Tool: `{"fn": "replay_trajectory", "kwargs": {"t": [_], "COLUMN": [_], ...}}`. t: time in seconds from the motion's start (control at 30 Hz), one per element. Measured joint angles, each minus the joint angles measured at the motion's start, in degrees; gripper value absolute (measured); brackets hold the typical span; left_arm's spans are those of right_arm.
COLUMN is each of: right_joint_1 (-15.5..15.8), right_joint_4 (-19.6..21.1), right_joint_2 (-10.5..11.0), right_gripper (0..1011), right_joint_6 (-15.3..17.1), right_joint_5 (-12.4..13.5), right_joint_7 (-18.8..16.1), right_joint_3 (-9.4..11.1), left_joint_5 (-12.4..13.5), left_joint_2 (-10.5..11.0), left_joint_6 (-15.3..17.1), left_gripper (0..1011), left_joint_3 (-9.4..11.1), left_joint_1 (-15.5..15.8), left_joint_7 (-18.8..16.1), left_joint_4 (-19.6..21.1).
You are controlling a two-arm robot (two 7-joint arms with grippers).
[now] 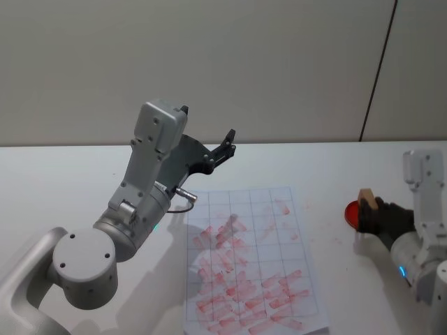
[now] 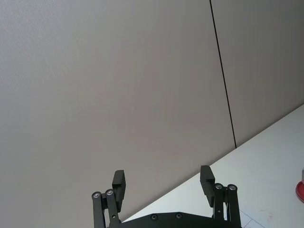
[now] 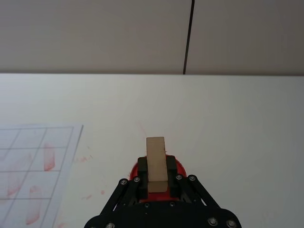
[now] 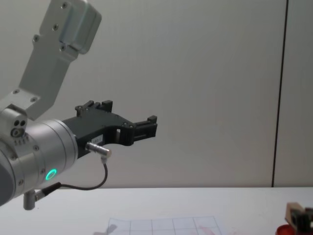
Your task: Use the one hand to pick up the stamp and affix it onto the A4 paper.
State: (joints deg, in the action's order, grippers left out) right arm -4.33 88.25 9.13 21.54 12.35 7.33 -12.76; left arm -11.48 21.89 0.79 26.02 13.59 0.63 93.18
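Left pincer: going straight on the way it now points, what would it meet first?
Probably the beige wall: the open left pincer aims up over the table edge, with nothing between as far as shown. The right pincer holds the stamp at the red disc.

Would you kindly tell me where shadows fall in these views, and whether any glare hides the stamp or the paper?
Head view: the raised left arm throws a soft shadow on the table beside the A4 paper; no glare on the sheet. Right wrist view: even light, the stamp plain in the right gripper, by the red disc. Chest view: evenly lit wall, green ring glowing.
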Motion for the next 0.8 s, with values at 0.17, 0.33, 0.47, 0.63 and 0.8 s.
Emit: {"fn": "replay_trajectory", "kwargs": {"t": [0.17,0.33,0.47,0.63,0.8], "right_joint_1": [0.03,-0.17,-0.5,-1.14,-2.14], "right_joint_4": [2.15,4.78,6.09,6.57,5.07], "right_joint_2": [0.02,-0.25,-0.74,-1.82,-3.25], "right_gripper": [216,216,216,216,216], "right_joint_6": [-0.74,-1.22,-1.1,0.21,1.41], "right_joint_5": [-0.06,-0.77,-1.39,-2.31,-3.49], "right_joint_7": [-0.75,-2.32,-3.63,-5.43,-6.95], "right_joint_3": [0.06,-0.29,-0.82,-1.83,-3.06], "left_joint_5": [0.0,0.0,0.0,0.0,0.0], "left_joint_2": [0.0,0.0,0.0,0.0,0.0], "left_joint_6": [0.0,0.0,0.0,0.0,0.0], "left_gripper": [1001,1001,1001,1001,1001], "left_joint_3": [0.0,0.0,0.0,0.0,0.0], "left_joint_1": [0.0,0.0,0.0,0.0,0.0], "left_joint_7": [0.0,0.0,0.0,0.0,0.0], "left_joint_4": [0.0,0.0,0.0,0.0,0.0]}}
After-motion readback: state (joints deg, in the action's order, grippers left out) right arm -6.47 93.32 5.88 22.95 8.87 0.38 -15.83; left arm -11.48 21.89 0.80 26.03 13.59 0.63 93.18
